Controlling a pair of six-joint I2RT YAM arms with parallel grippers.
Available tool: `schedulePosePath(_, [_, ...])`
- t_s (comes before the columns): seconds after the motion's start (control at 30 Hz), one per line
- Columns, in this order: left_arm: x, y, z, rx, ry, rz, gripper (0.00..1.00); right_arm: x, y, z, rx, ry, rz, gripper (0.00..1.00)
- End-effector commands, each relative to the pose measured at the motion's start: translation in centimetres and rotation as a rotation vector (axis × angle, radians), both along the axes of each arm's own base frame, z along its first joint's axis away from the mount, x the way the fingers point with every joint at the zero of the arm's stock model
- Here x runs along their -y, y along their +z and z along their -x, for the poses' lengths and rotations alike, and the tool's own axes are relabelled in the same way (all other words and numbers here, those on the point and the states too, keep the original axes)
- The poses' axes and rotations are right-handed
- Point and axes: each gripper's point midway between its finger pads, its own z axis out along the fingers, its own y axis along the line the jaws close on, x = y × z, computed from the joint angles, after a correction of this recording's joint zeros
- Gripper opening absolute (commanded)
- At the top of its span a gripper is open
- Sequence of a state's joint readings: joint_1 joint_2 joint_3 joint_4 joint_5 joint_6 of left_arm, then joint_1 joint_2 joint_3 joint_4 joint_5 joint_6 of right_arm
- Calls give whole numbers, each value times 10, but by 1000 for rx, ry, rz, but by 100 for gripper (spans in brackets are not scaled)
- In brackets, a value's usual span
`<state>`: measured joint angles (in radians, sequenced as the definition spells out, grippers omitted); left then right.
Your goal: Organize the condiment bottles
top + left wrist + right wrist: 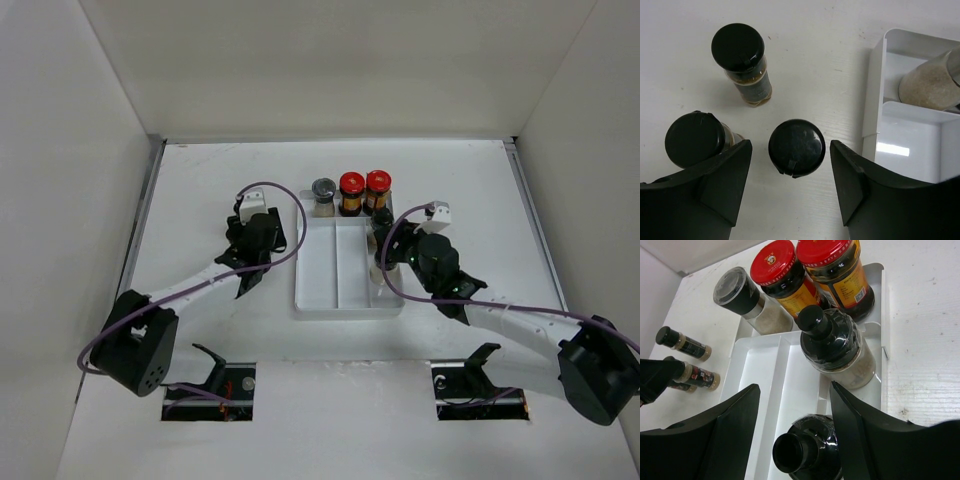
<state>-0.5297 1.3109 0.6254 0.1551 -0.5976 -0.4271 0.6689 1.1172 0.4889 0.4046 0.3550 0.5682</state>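
In the left wrist view, my left gripper (790, 146) is open and straddles a slim black-capped jar (797, 147) standing on the table, without touching it. Two more slim black-capped jars (737, 47) (695, 139) stand beside it. In the right wrist view, my right gripper (795, 387) is open over the white tray (760, 365), with a black-topped bottle (805, 452) between its fingers. A second black-topped bottle (832, 340) with beige contents stands behind it. Two red-lidded amber jars (351, 185) (378, 183) and a grey-lidded jar (323, 190) stand at the tray's back end.
The white divided tray (320, 270) lies mid-table between my two arms, its left compartments bare. White walls enclose the table on the left, back and right. The tray's left wall (872, 100) is close to my left gripper's right finger.
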Motion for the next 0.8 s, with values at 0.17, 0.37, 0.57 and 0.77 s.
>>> schedulePosePath(0.17, [9,20,-29,80,2,28,56,-8,24,-3,65,24,-42,65])
schedulePosePath(0.37, [3,30,-27,114,31,30,37,-10,20,-3,54,33,-38,65])
schedulePosePath(0.57, [13,62,-16,175,-8,50,32,-9,22,-3,59,30,-40,65])
schedulePosePath(0.77, [54,97,-4,218,-115,87,32,-4,23,-3,62,15,-52,65])
